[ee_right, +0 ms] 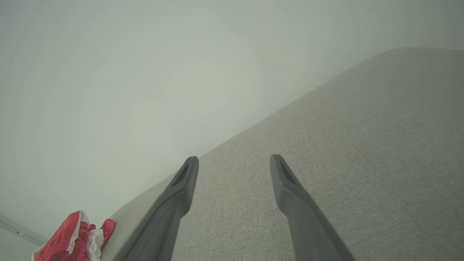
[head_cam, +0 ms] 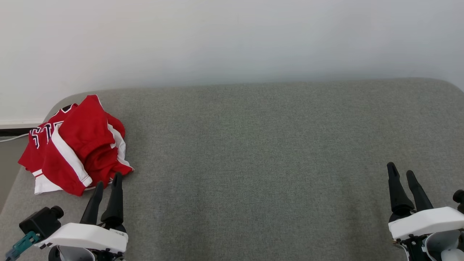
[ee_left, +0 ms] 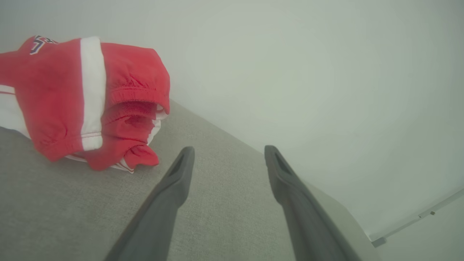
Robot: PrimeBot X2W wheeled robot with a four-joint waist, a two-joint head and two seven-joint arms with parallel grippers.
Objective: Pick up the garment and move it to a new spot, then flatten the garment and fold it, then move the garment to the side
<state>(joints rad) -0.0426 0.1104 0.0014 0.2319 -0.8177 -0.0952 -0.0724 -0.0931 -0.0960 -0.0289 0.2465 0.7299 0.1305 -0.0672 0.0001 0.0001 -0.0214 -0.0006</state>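
Note:
The garment [head_cam: 78,145] is a red piece of sportswear with white stripes and dark lettering, crumpled in a heap near the far left corner of the grey upholstered surface [head_cam: 253,163]. My left gripper [head_cam: 108,179] stands open just in front of the heap, its fingertips close to the cloth's near edge and nothing between them. In the left wrist view the garment [ee_left: 90,101] lies up and to the left of the open left gripper [ee_left: 228,154]. My right gripper [head_cam: 400,170] stands open at the lower right, far from the cloth. The right wrist view has the garment [ee_right: 72,239] at the bottom left and the open right gripper [ee_right: 233,163].
A plain pale wall [head_cam: 232,40] rises behind the grey surface. The surface's left edge [head_cam: 14,185] drops to the floor, where a white cable [head_cam: 12,137] runs along the wall's foot. Bare grey fabric stretches between the two grippers.

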